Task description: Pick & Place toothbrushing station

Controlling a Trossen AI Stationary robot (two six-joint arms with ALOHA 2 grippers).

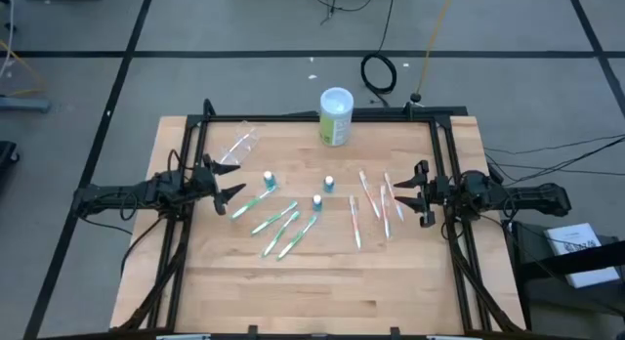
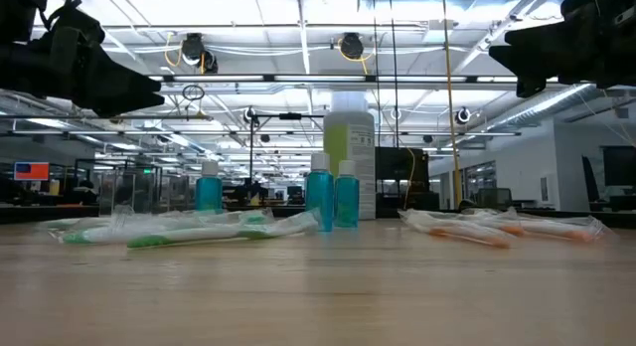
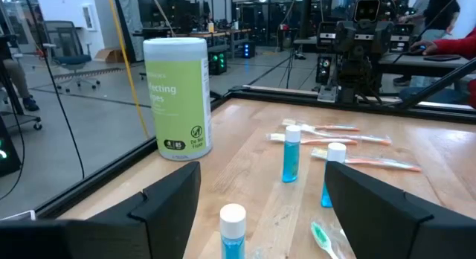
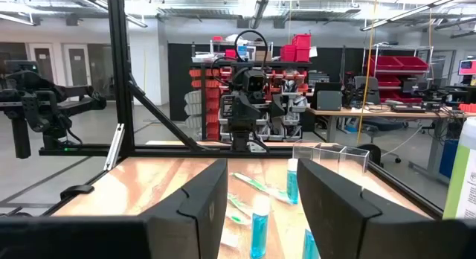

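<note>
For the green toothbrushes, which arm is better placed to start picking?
Probably left: the left gripper hangs open right beside the green toothbrushes and clear cup. The right gripper sits across the table, next to the pinkish toothbrushes.

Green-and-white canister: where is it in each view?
High: canister at the table's far edge, centre.
Low: centre, behind the teal tubes.
Left wrist: upper left, at the table edge.
Right wrist: cut off at the right border.
Shared landmark: the teal tubes.

You look straight down overhead; the low camera sits at tabletop level; both wrist cameras face inward, sharing the teal tubes (image 1: 328, 185).
</note>
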